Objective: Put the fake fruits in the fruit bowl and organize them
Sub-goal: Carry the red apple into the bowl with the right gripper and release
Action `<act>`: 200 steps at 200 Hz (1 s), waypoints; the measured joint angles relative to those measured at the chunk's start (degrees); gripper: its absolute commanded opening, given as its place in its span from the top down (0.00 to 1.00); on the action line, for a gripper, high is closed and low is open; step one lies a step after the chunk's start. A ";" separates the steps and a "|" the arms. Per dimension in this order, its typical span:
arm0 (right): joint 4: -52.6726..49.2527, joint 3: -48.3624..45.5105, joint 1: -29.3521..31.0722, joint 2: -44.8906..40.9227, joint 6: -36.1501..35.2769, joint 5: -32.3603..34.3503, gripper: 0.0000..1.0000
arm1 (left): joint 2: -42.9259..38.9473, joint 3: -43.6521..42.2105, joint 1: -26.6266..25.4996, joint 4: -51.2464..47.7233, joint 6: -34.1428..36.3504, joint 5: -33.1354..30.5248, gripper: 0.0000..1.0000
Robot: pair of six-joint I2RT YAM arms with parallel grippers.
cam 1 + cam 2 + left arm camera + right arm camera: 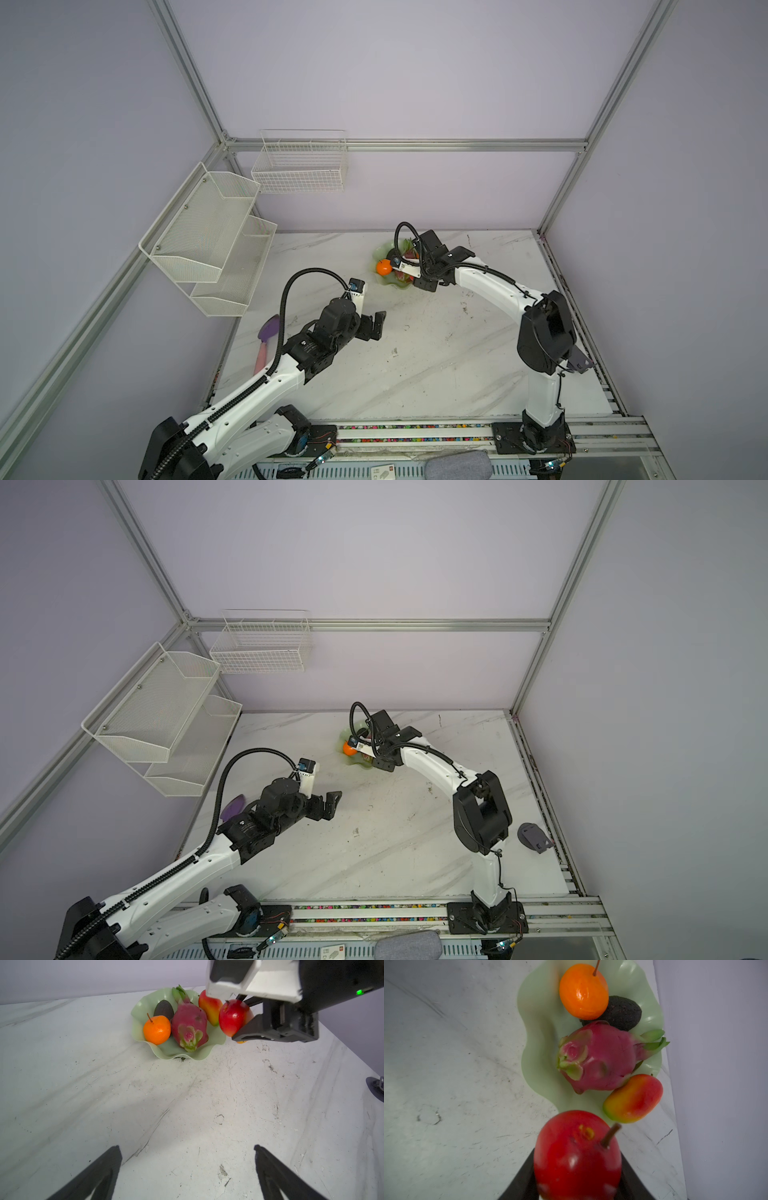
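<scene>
- The fruit bowl [214,1035] is seen near the far edge of the tabletop [187,1105], about midway along it.
- Four fruits are seen at the bowl: the orange [157,1029] at the side toward the left edge, the avocado [163,1009] just behind it, and the dragon fruit [190,1022] lying across the middle.
- One mango [633,1099] is laid at the rim, touching the dragon fruit.
- A red apple [577,1163] is clamped between the fingers of the right pincer [236,1020], stem end toward the bowl, and is held just beside the rim on the side toward the right edge.
- The left pincer [186,1147] is held with its fingers spread wide and nothing between them, over the middle of the tabletop, well apart from the bowl.
- A spatula [268,332] is seen lying by the left edge.
</scene>
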 measured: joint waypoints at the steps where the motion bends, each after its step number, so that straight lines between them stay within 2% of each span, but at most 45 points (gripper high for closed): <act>1: 0.20 0.00 0.00 0.31 -0.09 0.17 0.72 | 0.00 0.00 0.02 0.00 -0.02 0.00 0.00; 24: 2.21 -0.72 -0.13 3.34 -0.94 2.62 0.72 | -0.59 0.00 0.66 -0.37 -0.81 -0.33 0.00; 90: 7.39 -2.43 -0.15 3.08 -1.75 7.87 0.71 | -3.76 0.00 2.19 -1.09 -2.10 -0.55 0.00; 147: 8.15 0.11 -0.15 3.08 -1.92 9.44 0.71 | -3.76 0.00 2.27 -1.09 -2.14 -0.28 0.00; 200: 8.85 0.63 -0.11 4.02 -1.97 9.09 0.64 | -3.93 -0.02 2.60 -1.09 -2.19 -0.22 0.00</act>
